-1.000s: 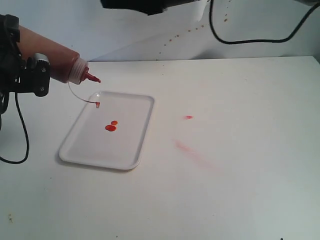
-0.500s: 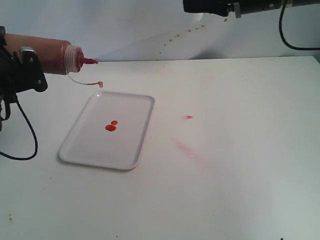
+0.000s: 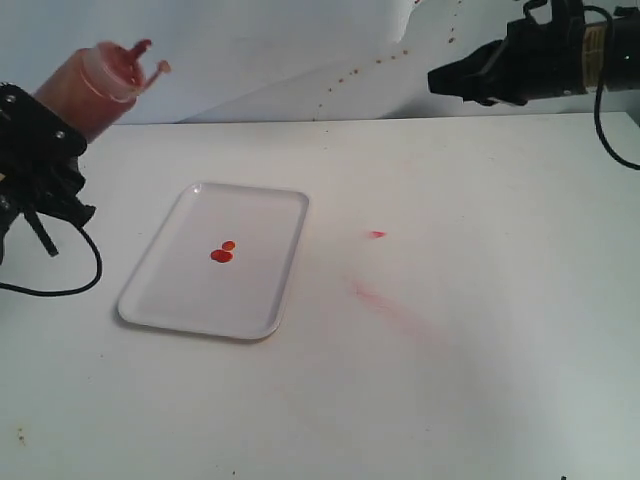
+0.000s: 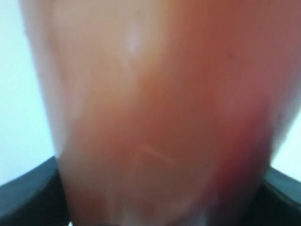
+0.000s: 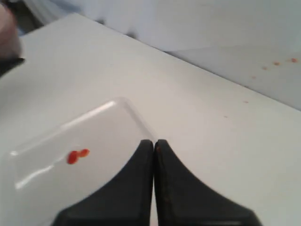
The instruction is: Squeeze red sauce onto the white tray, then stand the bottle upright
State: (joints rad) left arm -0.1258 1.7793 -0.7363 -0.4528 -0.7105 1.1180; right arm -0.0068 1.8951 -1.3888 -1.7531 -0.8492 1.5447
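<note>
Your left jaws are clamped round the lower body of the bottle (image 3: 88,82), holding it in the air beyond the far left corner of the white tray (image 3: 165,290), tilted with the nozzle upward. Treat it as light and soft. The translucent wall will likely give under pressure, so any extra squeeze may push out more red sauce (image 3: 221,252), small blobs of which sit mid-tray. Grip low on the cylinder, never the nozzle or the loose cap (image 3: 161,67). Smooth plastic may slip, and a narrow base could tip on the table (image 3: 480,320). Your right jaws are pressed together, empty, high at the far right
</note>
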